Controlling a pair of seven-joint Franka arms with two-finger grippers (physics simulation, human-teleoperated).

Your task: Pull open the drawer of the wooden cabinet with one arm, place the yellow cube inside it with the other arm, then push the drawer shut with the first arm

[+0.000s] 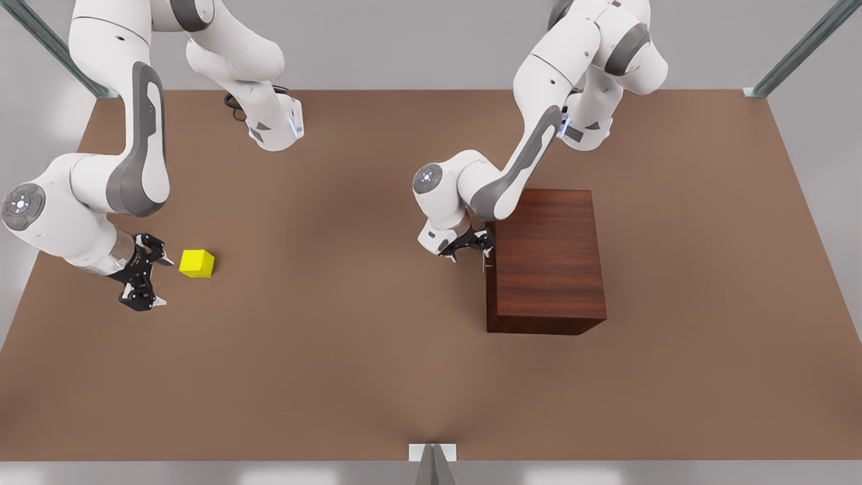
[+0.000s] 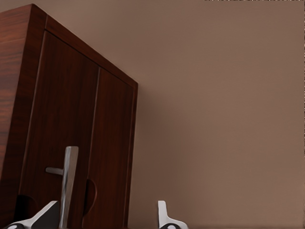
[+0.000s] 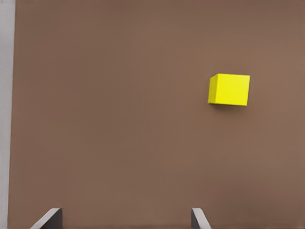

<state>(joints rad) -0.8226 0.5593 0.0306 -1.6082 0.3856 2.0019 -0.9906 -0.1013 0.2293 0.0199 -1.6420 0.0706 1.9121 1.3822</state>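
The wooden cabinet [image 1: 549, 259] [image 2: 19, 71] stands on the front view's right half of the table. Its drawer [image 2: 57, 109] is shut, flush with the cabinet's face. My left gripper [image 1: 471, 246] [image 2: 106, 217] is open at that face. The silver bar handle [image 2: 69, 179] [image 1: 483, 264] stands between its fingertips, close to one of them. The yellow cube [image 1: 196, 263] [image 3: 229, 89] rests on the table at the front view's left. My right gripper [image 1: 160, 281] [image 3: 125, 219] is open just beside the cube and off to one side of it, with nothing between its fingers.
The brown table [image 1: 350, 350] stretches wide between the cube and the cabinet. Grey metal frame posts [image 1: 798, 50] stand at the far corners, and a small bracket [image 1: 432, 455] sits at the near edge. The table's edge [image 3: 6, 114] lies close to my right gripper.
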